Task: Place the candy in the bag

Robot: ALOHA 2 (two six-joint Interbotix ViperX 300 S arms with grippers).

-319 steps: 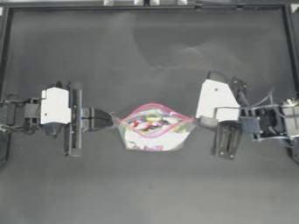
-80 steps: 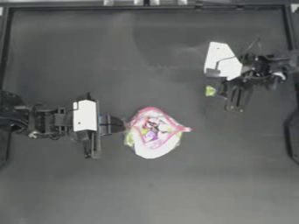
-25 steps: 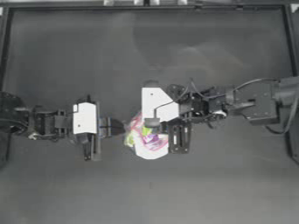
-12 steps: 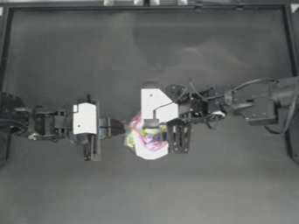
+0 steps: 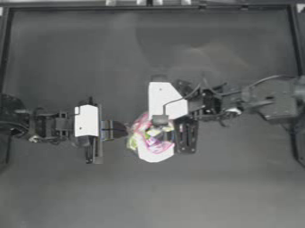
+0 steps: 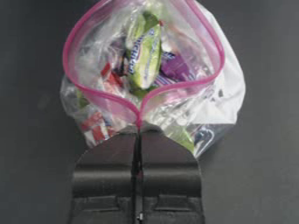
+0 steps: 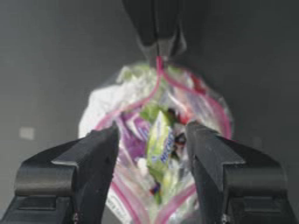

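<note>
The bag [image 5: 154, 149], clear and crinkly with a pink seal strip, lies mid-table with its mouth spread open. My left gripper [image 5: 123, 130] is shut on the bag's edge, pinching the pink seal [image 6: 139, 117] where its two sides meet. My right gripper [image 5: 171, 136] hangs over the open mouth with its jaws apart. The yellow-green candy [image 7: 159, 146] sits between those jaws without touching either one. The left wrist view shows the candy [image 6: 144, 52] standing inside the bag mouth among other colourful sweets.
The dark table [image 5: 71, 53] is ringed by a raised frame [image 5: 149, 5]. The right arm [image 5: 277, 107] and its cables stretch in from the right edge across the middle.
The right gripper came from the back right, where the candy was at its fingers, to above the open bag. Over the last second it has moved slightly back and to the right.
</note>
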